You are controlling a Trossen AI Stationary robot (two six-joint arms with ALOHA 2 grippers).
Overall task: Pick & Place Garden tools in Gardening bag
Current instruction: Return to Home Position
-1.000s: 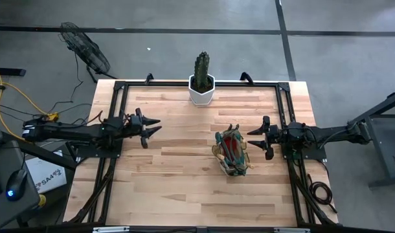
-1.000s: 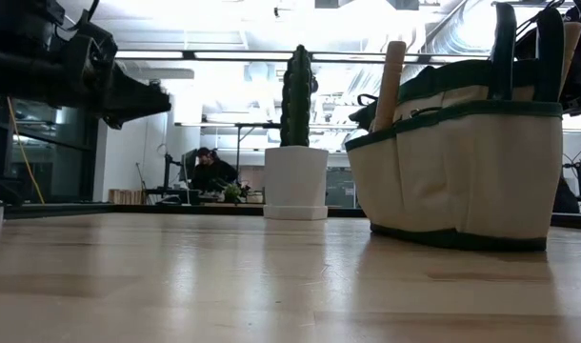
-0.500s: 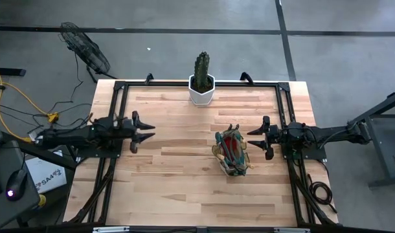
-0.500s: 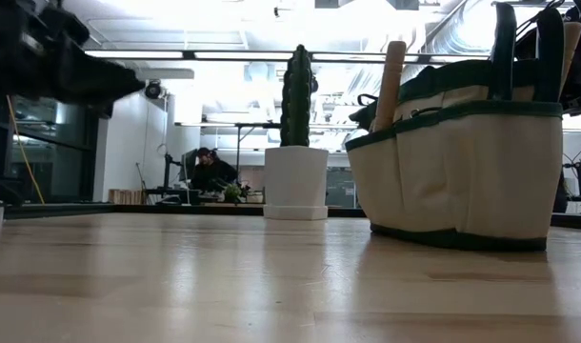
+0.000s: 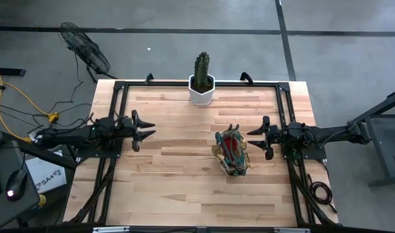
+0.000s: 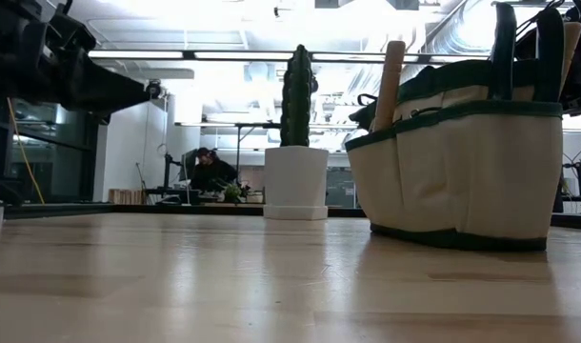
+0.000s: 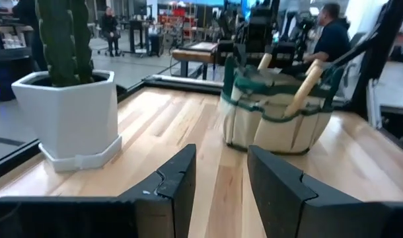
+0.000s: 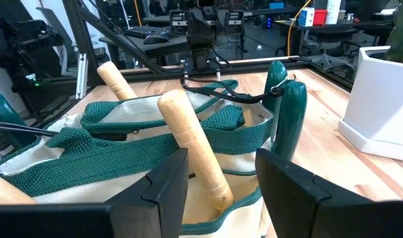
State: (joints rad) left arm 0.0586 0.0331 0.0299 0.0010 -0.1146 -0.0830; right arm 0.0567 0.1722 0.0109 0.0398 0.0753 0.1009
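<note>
The wooden desk carried everything. The left arm lay over its left edge and the right arm over its right edge, both pointing inward.

The bag, green and tan, stood upright on the desk, right of centre and just in front of the right arm's tip. A white six-sided pot with a tall green cactus stood at the middle of the far edge, well apart from the bag.

The left end effector hung above the desk's left part, well apart from the bag, its fingers spread moderately with bare desk showing between them and nothing in their grip. The right end effector hung just beside the bag's right side, its fingers likewise parted and empty.

Out of the bag stuck at least three wooden handles and a pair of dark green handles, all leaning on the rim. From above, a red item showed inside the bag's mouth.

In the room beyond the desk, a person sat at a far table.
</note>
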